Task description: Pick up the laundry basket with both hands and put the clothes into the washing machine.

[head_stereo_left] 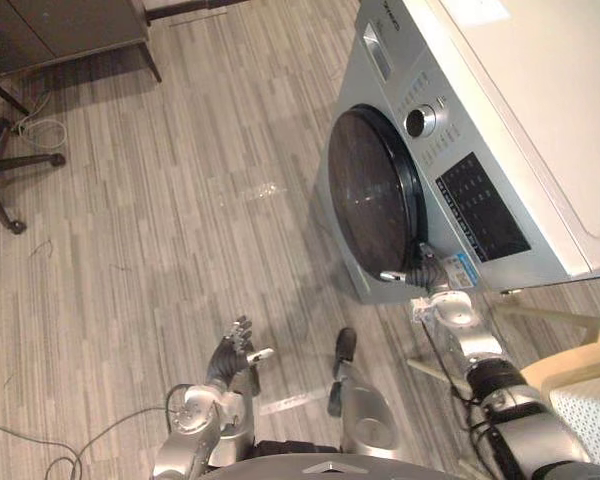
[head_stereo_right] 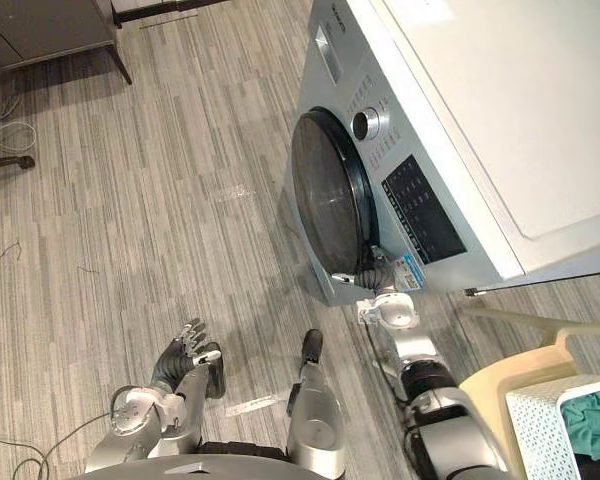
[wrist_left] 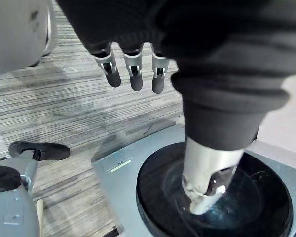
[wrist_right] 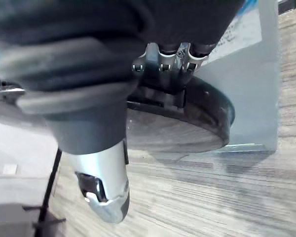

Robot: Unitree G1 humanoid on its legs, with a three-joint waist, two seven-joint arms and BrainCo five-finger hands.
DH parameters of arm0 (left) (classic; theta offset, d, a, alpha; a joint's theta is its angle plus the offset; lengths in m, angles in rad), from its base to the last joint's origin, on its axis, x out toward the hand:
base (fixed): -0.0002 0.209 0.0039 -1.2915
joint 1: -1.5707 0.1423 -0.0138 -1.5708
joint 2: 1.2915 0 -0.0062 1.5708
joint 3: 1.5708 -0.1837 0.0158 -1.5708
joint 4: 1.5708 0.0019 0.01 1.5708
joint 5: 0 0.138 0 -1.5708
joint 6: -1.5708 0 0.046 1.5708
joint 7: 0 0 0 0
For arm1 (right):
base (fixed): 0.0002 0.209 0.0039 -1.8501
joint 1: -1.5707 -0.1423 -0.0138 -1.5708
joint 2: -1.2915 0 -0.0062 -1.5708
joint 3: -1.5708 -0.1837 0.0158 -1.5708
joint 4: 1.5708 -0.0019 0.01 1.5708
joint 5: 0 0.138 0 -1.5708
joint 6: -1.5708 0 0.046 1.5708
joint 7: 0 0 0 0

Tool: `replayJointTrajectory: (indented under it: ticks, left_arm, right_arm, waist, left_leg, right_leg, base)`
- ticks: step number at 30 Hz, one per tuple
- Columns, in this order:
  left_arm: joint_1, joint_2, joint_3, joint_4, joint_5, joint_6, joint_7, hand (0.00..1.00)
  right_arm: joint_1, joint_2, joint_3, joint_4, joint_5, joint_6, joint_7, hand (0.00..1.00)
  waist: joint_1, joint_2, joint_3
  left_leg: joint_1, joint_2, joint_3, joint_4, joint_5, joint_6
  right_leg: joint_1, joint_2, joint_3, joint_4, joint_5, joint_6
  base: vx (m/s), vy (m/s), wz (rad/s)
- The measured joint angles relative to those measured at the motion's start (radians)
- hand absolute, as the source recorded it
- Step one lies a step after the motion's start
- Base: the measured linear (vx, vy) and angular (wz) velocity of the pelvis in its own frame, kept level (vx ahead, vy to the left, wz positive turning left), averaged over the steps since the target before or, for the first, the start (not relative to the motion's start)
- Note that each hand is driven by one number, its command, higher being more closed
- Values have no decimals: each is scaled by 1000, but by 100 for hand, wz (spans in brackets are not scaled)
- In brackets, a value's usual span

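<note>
Washer [head_stereo_left: 540,120]: it stands at the robot's right front. Its grey face is turned toward the bare floor [head_stereo_left: 160,200], so the drum can be reached from where the robot stands.
Door [head_stereo_left: 370,200]: dark and round, it lies against the washer's front. It looks shut, though I cannot tell whether the latch has let go.
Right robot hand [head_stereo_left: 420,268]: it reaches up to the door's rim on the side nearest the robot, where the catch seems to be. It touches the rim, but it is not clamped there, only laid against it.
Left robot hand [head_stereo_left: 232,358]: it hangs low over the floor, well apart from washer and basket. Its fingers [wrist_left: 133,69] are straight, apart and holding nothing. It is probably kept there to stay out of the door's swing.
Basket [head_stereo_right: 540,420]: white, it sits on a beige stand [head_stereo_right: 500,365] at the robot's right, just past the right arm. Neither hand is on it. Raised like that, it should be easy to take with both hands.
Clothes [head_stereo_right: 595,420]: teal cloth lies inside the basket.
Step in hand: most likely opening the door, since the load cannot go in until the drum is open.
Progress: early. The basket is not yet lifted and no cloth has been moved.
Next move: it calls for a firm hold on the rim and a pull along the door's arc.
Risk: the hand may slip off the rim, or the opened door may crowd the way to the basket.
</note>
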Motion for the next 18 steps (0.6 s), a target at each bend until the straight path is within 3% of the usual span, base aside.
replayJointTrajectory:
  ticks: [3, 4, 7, 10, 13, 18]
  left_arm:
    - [-5, 24, -67, 6, -13, 4, -14, 0]
    - [-10, 35, -92, 7, -19, 4, -27, 0]
    - [-24, 47, -116, 6, -21, 4, -31, 0]
    - [-37, 49, -112, 6, -27, 3, -29, 0]
    - [-37, 57, -85, 8, -37, 4, -25, 0]
    - [-37, 72, -20, -3, -40, 5, -21, 0]
  right_arm:
    - [-74, -177, 347, -22, 98, 37, 119, 0]
    - [-77, -233, 398, -88, 147, 40, 140, 0]
    - [-65, -291, 464, -224, 260, 64, 242, 0]
    - [-15, -268, 475, -319, 389, 74, 331, 0]
    - [41, -166, 463, -310, 465, 101, 365, 0]
    - [159, -31, 359, -290, 474, 116, 375, 0]
  waist:
    - [32, 13, 7]
    - [40, 20, 11]
    - [65, 24, 12]
    - [91, 31, 15]
    - [98, 32, 16]
    - [97, 33, 16]
  left_leg:
    - [-18, 1, -12, -1, 2, -3]
    - [-28, 1, -23, -1, 4, -5]
    - [-28, 9, -37, -1, 12, -11]
    - [-20, 21, -42, 1, 16, -6]
    - [-1, 21, -43, -1, 16, -5]
    - [15, 20, -43, 2, 3, -3]
  right_leg:
    - [-13, 0, -26, -8, 1, -2]
    - [-14, 0, -37, -15, 7, -9]
    - [-3, 11, -57, -27, 28, -18]
    - [8, 25, -64, -27, 36, -13]
    - [24, 27, -65, -27, 36, -13]
    - [43, 25, -64, -27, 33, -17]
  base:
    - [-68, -19, -3]
    - [-36, -30, 11]
    - [16, -38, 8]
    - [70, -26, 1]
    - [65, 0, -1]
    - [-17, 16, -1]
